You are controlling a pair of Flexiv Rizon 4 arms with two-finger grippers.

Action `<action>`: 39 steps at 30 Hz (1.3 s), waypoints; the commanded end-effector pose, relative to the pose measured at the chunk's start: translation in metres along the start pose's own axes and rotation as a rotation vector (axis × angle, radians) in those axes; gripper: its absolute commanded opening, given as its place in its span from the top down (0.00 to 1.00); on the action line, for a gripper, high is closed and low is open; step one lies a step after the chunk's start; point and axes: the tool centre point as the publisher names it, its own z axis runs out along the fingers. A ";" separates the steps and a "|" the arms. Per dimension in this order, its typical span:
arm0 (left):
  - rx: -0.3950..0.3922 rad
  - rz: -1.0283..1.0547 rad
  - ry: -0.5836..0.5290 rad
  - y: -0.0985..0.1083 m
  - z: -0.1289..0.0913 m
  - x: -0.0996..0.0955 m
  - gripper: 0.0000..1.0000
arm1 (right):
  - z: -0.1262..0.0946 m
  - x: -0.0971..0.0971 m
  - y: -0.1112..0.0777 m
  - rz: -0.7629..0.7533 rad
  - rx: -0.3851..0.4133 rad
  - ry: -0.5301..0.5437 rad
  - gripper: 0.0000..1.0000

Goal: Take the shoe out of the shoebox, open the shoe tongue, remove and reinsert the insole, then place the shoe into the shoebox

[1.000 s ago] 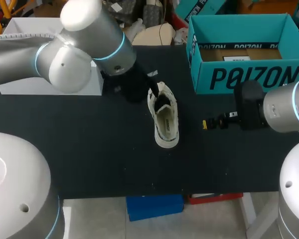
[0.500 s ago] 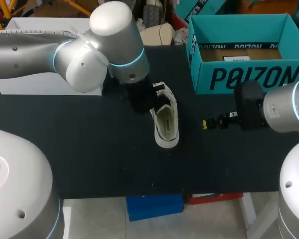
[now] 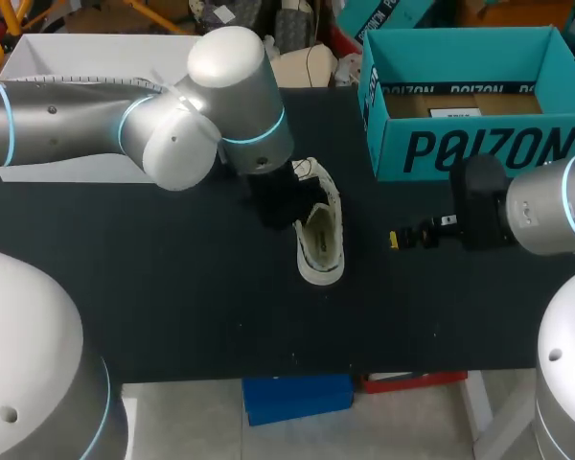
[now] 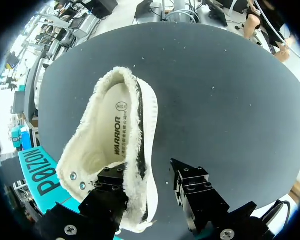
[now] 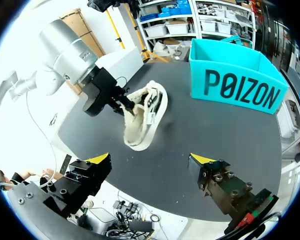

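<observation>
Shoe point(image 3: 320, 240) lies out of the shoebox point(image 3: 479, 149), on the black table point(image 3: 172, 287) off the box's near left corner, with its opening upward. Your left gripper point(image 4: 150, 187) is the one at it. Its jaws stand apart, straddling the shoe's side wall at the laced end. One finger point(image 4: 112, 182) is down inside by the eyelets point(image 4: 72, 175). The other finger point(image 4: 190, 182) is outside, with a sliver of table showing between it and the sole, so nothing is clamped yet.

From those jaws the shoe runs straight ahead, its long axis along the fingers' own line, forepart under them and heel farthest off. On the table, the toe points to the far edge and the heel to the robot's side, the axis nearly front-to-back with a slight lean. You can see the insole point(image 4: 117, 120) seated along the heel.

Your right gripper point(image 5: 150, 159) hangs with jaws wide apart and nothing between them, well apart from the shoe, to its right and in front of the box. I judge the coming move is the left arm's: close on the shoe's side wall and lift it off the table.
</observation>
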 end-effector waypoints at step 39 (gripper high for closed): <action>-0.184 -0.234 -0.243 0.050 -0.163 -0.040 1.00 | 0.000 0.000 0.000 0.000 0.001 0.001 0.00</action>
